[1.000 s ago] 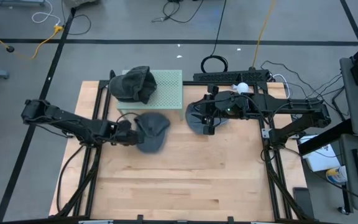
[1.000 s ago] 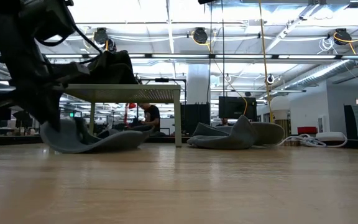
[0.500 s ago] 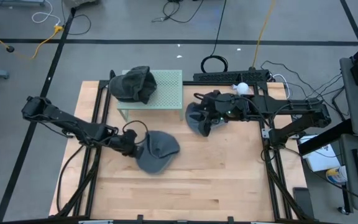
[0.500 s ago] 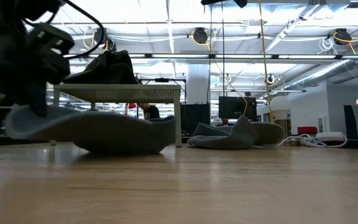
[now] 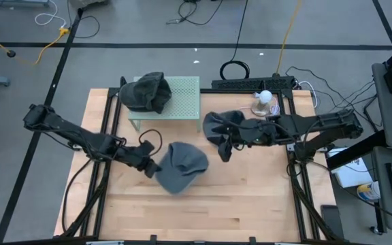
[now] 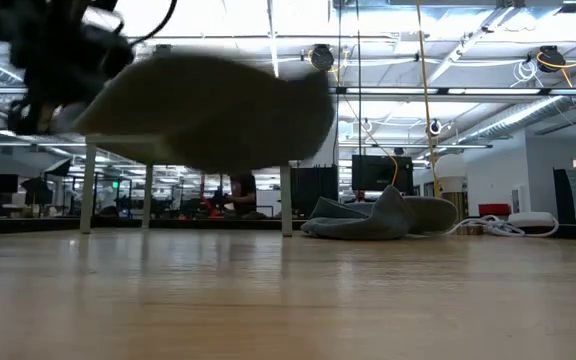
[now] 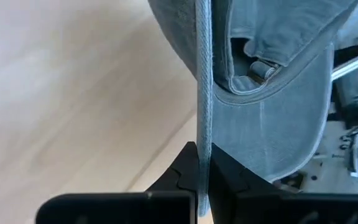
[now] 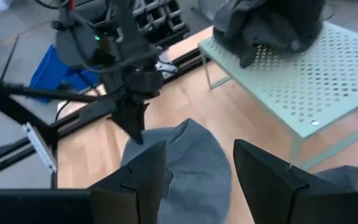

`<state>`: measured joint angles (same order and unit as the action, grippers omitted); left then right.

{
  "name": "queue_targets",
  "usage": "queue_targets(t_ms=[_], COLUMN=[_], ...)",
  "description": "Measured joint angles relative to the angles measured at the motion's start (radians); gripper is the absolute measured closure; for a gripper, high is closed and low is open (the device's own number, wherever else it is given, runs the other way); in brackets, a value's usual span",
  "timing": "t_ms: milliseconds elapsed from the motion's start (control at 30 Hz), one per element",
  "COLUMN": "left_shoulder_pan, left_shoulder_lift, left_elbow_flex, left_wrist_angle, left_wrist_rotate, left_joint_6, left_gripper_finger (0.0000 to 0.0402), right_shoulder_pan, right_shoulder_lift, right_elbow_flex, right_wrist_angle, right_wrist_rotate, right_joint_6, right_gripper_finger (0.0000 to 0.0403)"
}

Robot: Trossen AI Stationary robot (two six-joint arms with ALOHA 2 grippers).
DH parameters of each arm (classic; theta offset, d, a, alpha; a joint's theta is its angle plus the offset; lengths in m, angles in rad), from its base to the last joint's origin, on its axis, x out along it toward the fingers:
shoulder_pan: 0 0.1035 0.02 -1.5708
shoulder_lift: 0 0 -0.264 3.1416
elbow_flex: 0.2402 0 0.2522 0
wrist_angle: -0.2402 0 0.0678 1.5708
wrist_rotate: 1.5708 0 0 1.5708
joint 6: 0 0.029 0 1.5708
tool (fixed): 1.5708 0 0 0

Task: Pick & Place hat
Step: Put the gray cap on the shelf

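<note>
A grey cap (image 5: 182, 167) hangs in the air in my left gripper (image 5: 152, 166), which is shut on it over the table's middle. The low view shows the cap (image 6: 208, 108) blurred and off the wood. A second grey cap (image 5: 218, 124) lies with its brim on the table right of the stand, also seen low (image 6: 378, 217). My right gripper (image 8: 194, 180) is open, over that second cap (image 8: 347, 180), pointing toward the held cap (image 8: 188, 158). Dark hats (image 5: 147, 92) sit piled on a green perforated stand (image 5: 186, 99). My left gripper pinches the grey cap's brim edge (image 7: 204, 163) between its two fingers, one on each face of the brim. The fingers come slanting down from the table's left. The cap is lifted clear of the table, its crown (image 7: 272, 56) hanging out beyond the fingers.
The green stand (image 8: 328, 68) with its hat pile stands at the far left-middle of the table. A white object (image 5: 265, 101) and cables lie by the far right edge. Bare wood (image 5: 250, 197) stretches along the near half.
My left gripper has carried the grey cap toward the table's near right and up; the cap, lying on the wood a second ago, is now lifted clear. My right arm has shifted slightly over the second cap toward the near edge.
</note>
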<state>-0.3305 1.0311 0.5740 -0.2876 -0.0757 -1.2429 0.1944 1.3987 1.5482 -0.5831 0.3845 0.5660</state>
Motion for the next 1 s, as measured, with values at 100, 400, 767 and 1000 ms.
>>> queue_targets(t_ms=[100, 400, 767, 1000], left_shoulder_pan=[0.014, 0.068, 0.139, 0.152], left_shoulder_lift=[0.001, 0.001, 0.019, 0.065], left_elbow_flex=[0.066, 0.264, 0.435, 0.456], left_wrist_angle=[-0.017, -0.047, 0.053, 0.353], left_wrist_rotate=[-0.04, -0.259, -0.608, -0.742], left_joint_6=[0.063, 0.211, 0.414, 0.683], left_gripper_finger=[0.0392, 0.0392, 0.0392, 0.0392], right_shoulder_pan=[0.024, 0.113, 0.199, 0.202], right_shoulder_lift=[0.0, 0.0, -0.023, -0.024], right_elbow_flex=[0.0, 0.0, 0.0, 0.0], right_wrist_angle=[0.019, 0.181, 0.185, 0.179], right_wrist_rotate=[0.035, 0.038, 0.135, 0.433], right_joint_6=[0.025, -0.098, -0.201, -0.274], right_gripper_finger=[0.0222, 0.0222, 0.0222, 0.0222])
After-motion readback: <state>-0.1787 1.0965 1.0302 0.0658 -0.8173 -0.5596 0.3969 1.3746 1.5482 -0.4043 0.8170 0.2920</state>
